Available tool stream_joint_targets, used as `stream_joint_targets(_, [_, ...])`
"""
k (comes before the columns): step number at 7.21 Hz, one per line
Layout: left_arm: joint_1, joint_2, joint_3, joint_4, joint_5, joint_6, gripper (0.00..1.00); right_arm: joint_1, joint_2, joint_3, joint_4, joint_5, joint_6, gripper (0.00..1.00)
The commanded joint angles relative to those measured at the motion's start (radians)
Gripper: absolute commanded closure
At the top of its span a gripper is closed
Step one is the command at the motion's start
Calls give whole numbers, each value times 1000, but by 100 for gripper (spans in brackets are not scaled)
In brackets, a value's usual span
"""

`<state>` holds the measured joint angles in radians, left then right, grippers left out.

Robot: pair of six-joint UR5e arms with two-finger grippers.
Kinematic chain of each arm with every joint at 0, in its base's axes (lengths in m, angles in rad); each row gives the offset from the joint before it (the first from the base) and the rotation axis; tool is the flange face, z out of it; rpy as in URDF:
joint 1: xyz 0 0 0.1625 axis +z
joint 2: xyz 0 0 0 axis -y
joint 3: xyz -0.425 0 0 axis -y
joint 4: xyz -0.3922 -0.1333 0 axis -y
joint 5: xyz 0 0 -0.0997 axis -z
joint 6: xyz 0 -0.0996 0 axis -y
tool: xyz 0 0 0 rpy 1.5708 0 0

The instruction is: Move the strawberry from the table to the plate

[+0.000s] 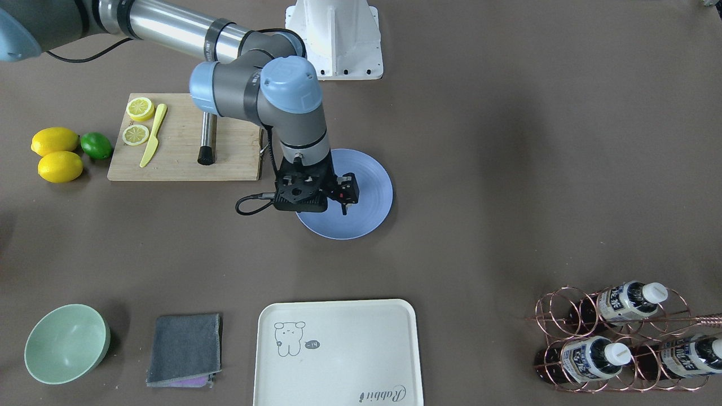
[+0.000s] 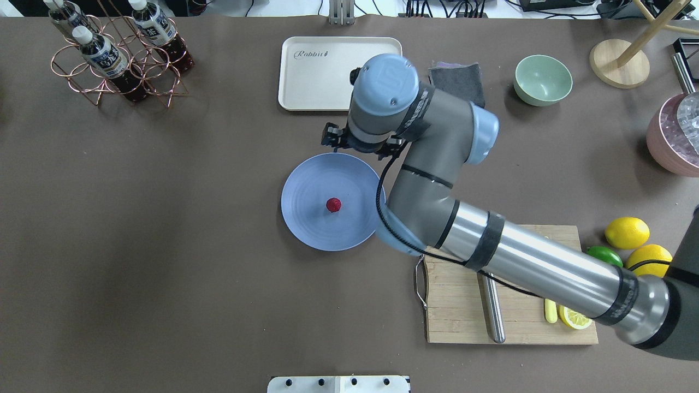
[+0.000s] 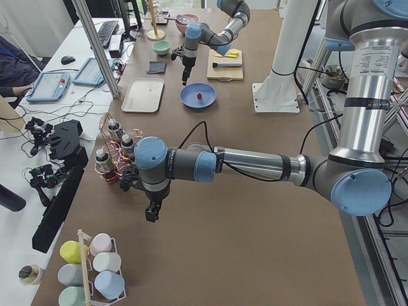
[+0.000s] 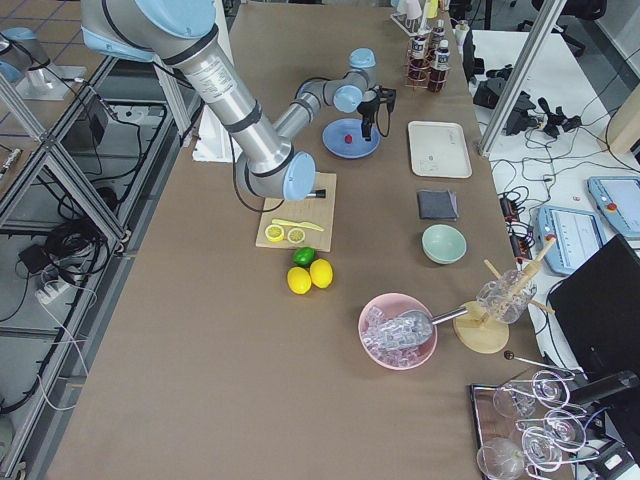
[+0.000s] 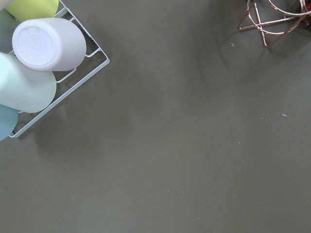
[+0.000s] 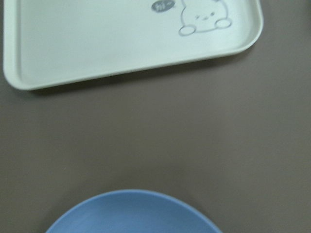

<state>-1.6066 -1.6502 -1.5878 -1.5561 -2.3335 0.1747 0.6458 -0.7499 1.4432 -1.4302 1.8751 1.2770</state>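
On the far side from where I stand is the cream tray with its little bear drawing, flanked by a green bowl and a folded grey cloth. Nearer to me the blue plate sits near the middle of the brown worktop. The strawberry lies on the plate, a touch off centre, with nothing touching it, so by my reckoning the job looks done. The right hand hangs above the tray-side part of the plate, well clear of the berry and carrying nothing I can see. Its fingers are seen edge-on, so I cannot tell whether they are spread or pinched together. The left hand hovers over bare worktop near the bottle rack, far from the plate, and I cannot tell its state either. The berry looks tiny and light, roundish and bumpy, so I would expect it to roll if nudged on that shallow plate. If it is real fruit it would bruise under a hard squeeze. Should it need taking up again, I would come straight down and pinch it gently across its widest middle.
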Motion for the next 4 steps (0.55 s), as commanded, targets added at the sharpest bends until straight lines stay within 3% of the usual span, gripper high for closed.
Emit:
stream_joint_targets(1, [-1, 27, 23, -5, 0, 0, 2, 177, -121, 116, -120, 129, -249, 0])
stream_joint_targets(4, [-1, 29, 26, 2, -1, -1, 2, 432, -384, 279, -209, 277, -661, 0])
